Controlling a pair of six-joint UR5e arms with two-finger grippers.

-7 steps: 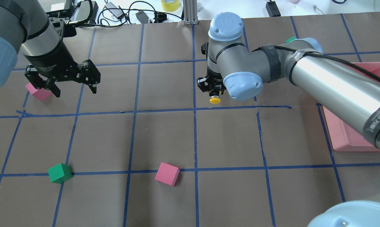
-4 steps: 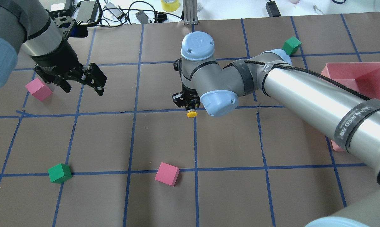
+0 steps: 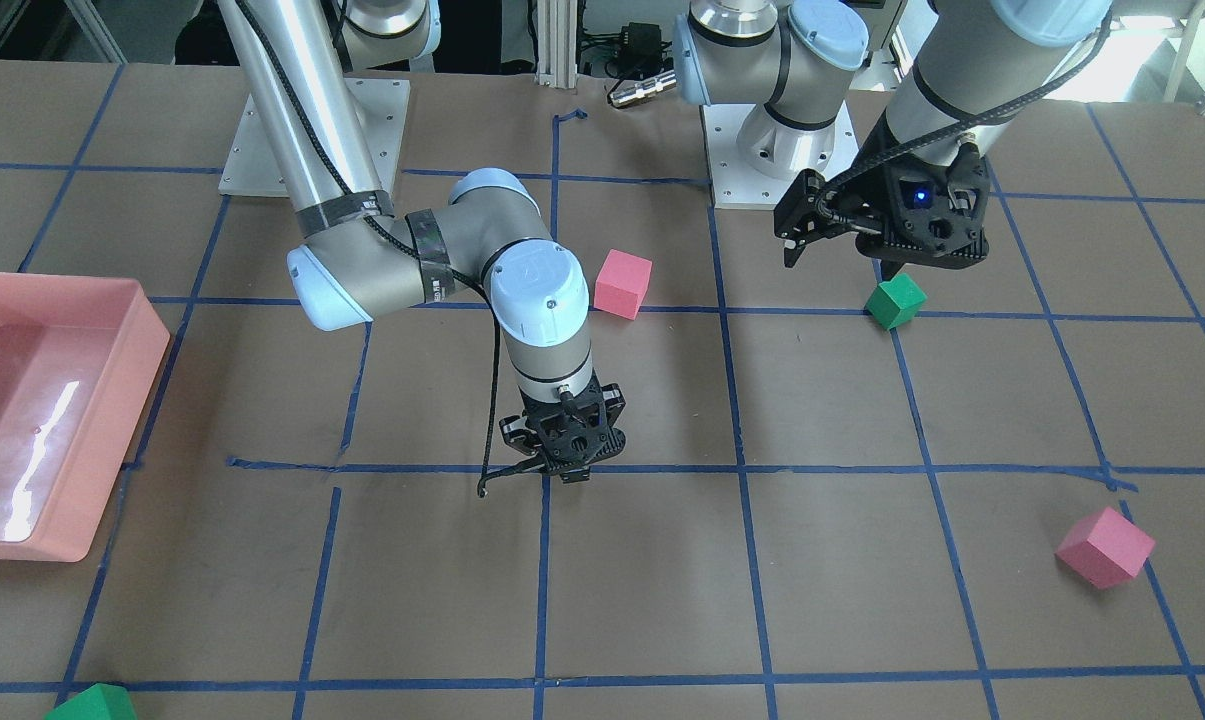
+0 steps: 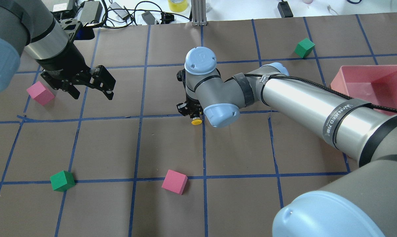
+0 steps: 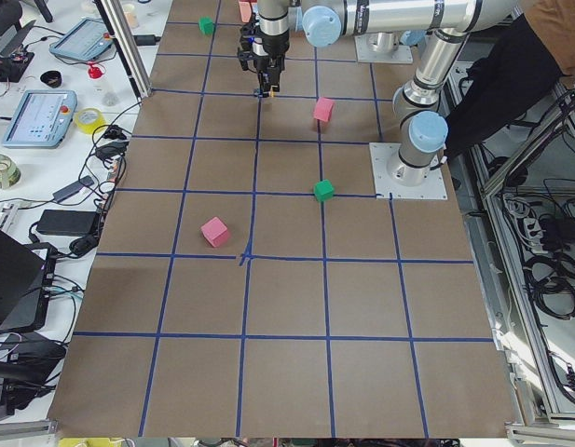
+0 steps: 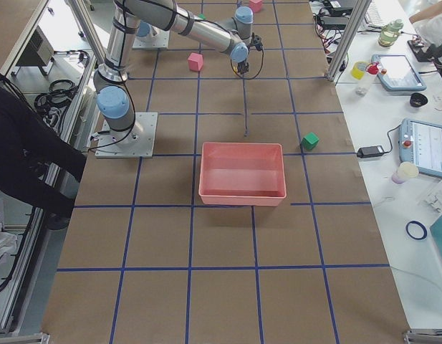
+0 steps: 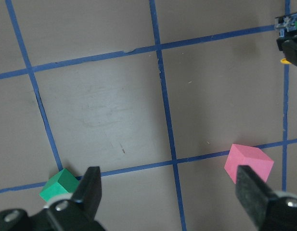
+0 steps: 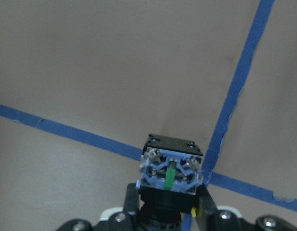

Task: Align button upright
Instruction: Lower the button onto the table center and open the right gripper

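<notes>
The button [image 4: 196, 121] shows its round yellow cap just below my right gripper [image 4: 191, 114], which is shut on it at a crossing of blue tape lines. In the right wrist view the button's block base [image 8: 171, 171], with blue and green terminals, sits between the fingers [image 8: 131, 197]; only a yellow sliver of the cap shows. The button lies tilted, cap toward the robot, close above the table. In the front view the right gripper [image 3: 562, 468] hides it. My left gripper [image 4: 92, 93] hangs open and empty at the far left, also seen from its wrist [image 7: 168, 173].
Pink cubes [image 4: 40, 93] [image 4: 174, 181] and green cubes [image 4: 62, 180] [image 4: 304, 47] lie scattered on the brown gridded table. A pink tray [image 4: 392, 70] stands at the right. Cables and gear line the far edge.
My right arm has carried the button left and toward the robot and lowered it to the tape crossing. My left gripper has shifted slightly right, still open.
</notes>
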